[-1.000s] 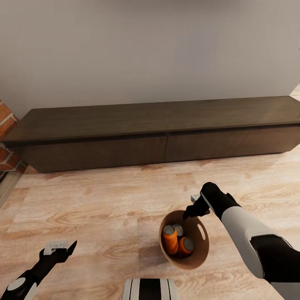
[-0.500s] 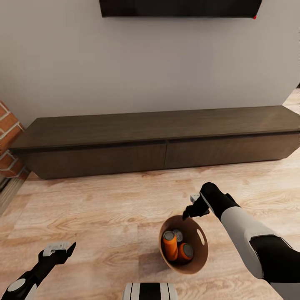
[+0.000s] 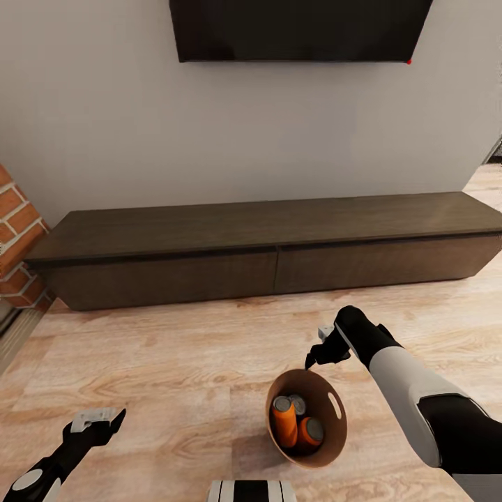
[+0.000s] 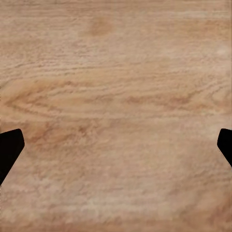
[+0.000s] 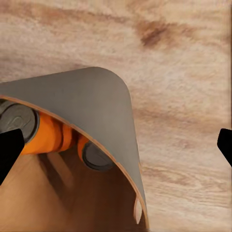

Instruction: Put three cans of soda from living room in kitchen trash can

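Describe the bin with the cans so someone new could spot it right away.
Start at the long dark wood cabinet under the wall TV. On the plank floor before it, at the right gripper, is the trash can: round, coppery-brown inside, holding soda cans.

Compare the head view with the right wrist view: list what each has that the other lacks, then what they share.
Head view alone: the wall TV, the long dark cabinet, the brick fireplace, the left gripper, and the right gripper at the bin's rim.

Right wrist view alone: the bin's grey outer wall, close up.

Shared: the trash can, orange soda cans inside, and the wood floor.
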